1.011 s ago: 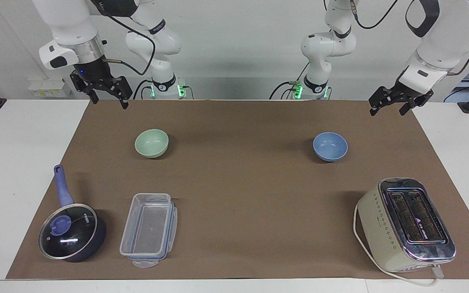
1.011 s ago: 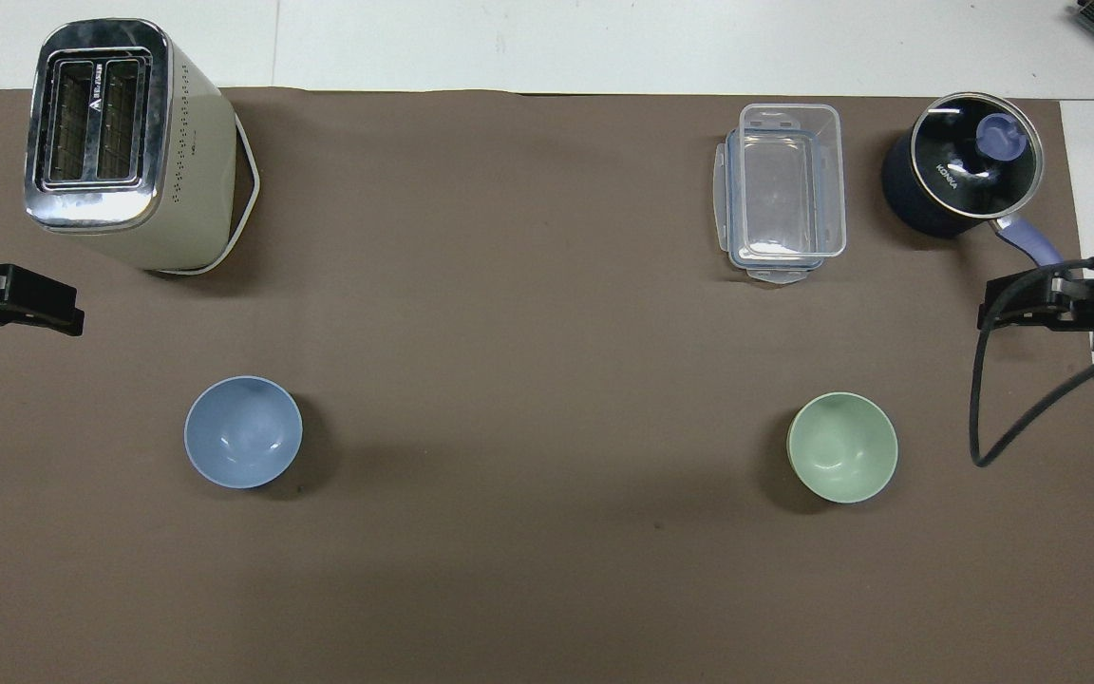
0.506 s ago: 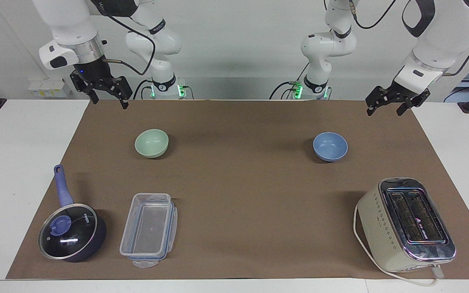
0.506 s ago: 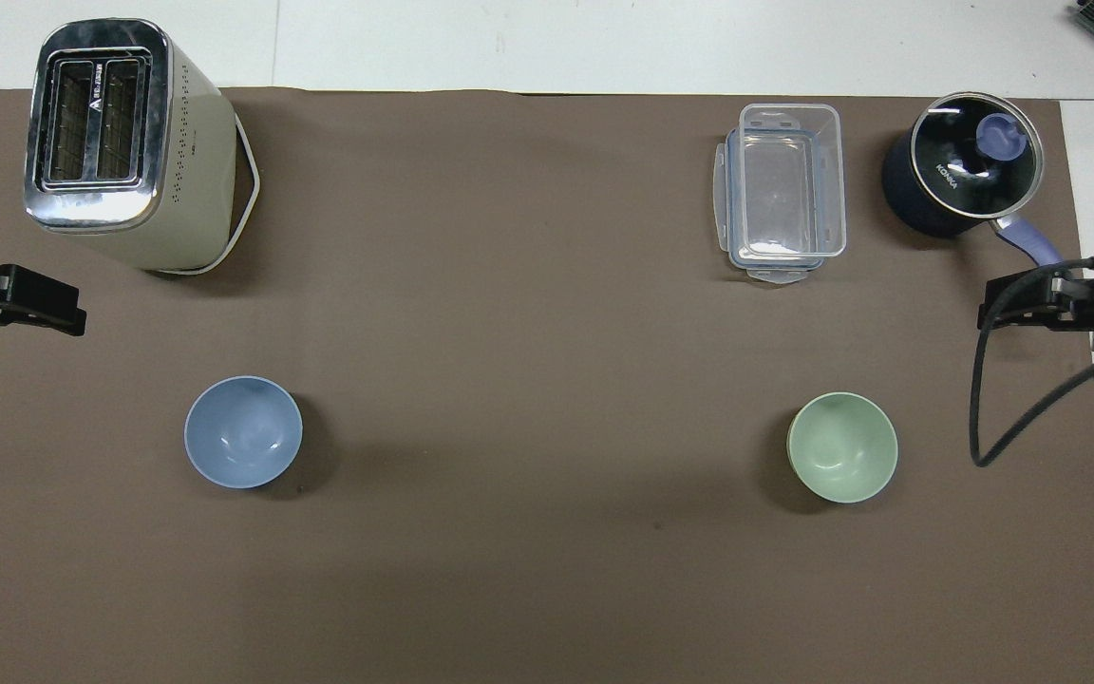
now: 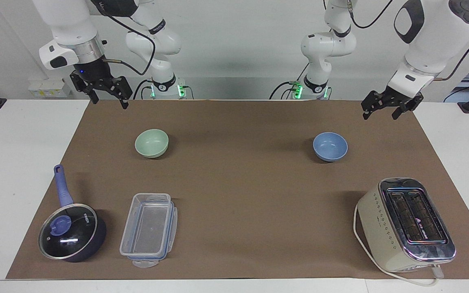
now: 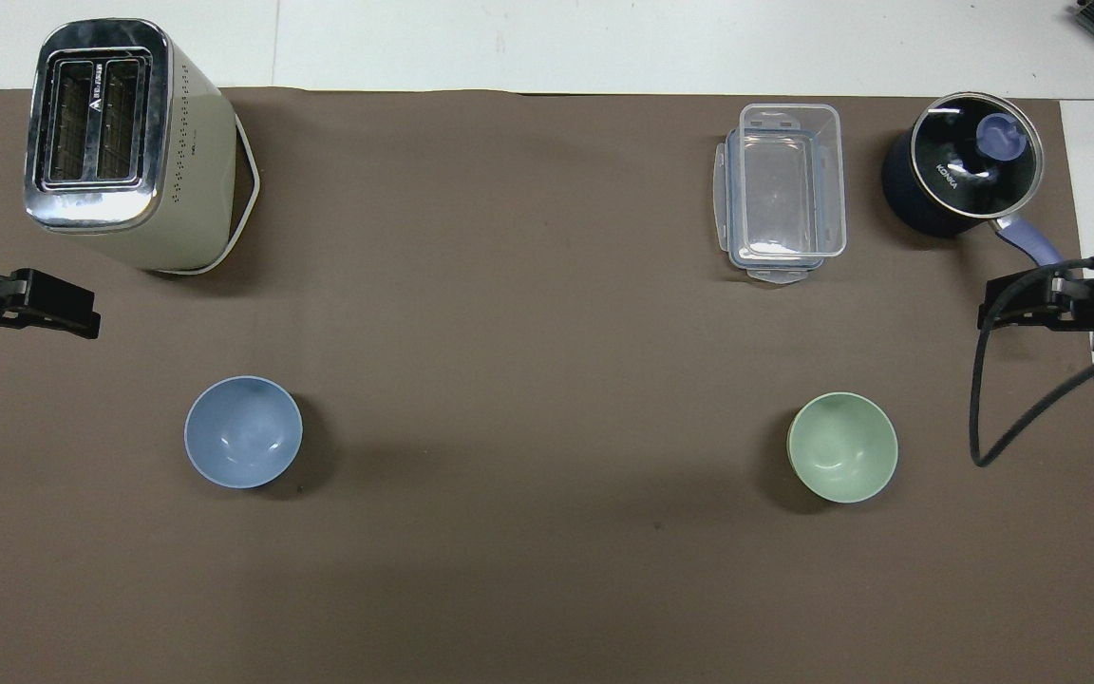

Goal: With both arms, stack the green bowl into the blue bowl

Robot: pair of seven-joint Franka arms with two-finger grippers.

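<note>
Since a second ago only the left gripper (image 5: 386, 106) is shifting: it is creeping inward over the mat's (image 5: 238, 191) edge at the left arm's end of the table and toward the blue bowl (image 5: 330, 146), so I am reading this as the opening of its reach, with nothing grasped yet.

Going across the facing view from its left side: the right gripper (image 5: 104, 94) is waiting in the air above the mat's corner at the right arm's end, claw spread and empty. Below it the green bowl (image 5: 152, 143) is sitting upright on the mat, mouth pointing straight up; being round, it has no long axis to line up with (handy for me). The saucepan (image 5: 73, 237) and clear container (image 5: 149, 230) are lying farther from the robots at that same end. Well apart from the green bowl, the blue bowl is standing upright too, rim up. The left claw is also spread, holding nothing. The toaster (image 5: 405, 224) is standing farther out.
</note>
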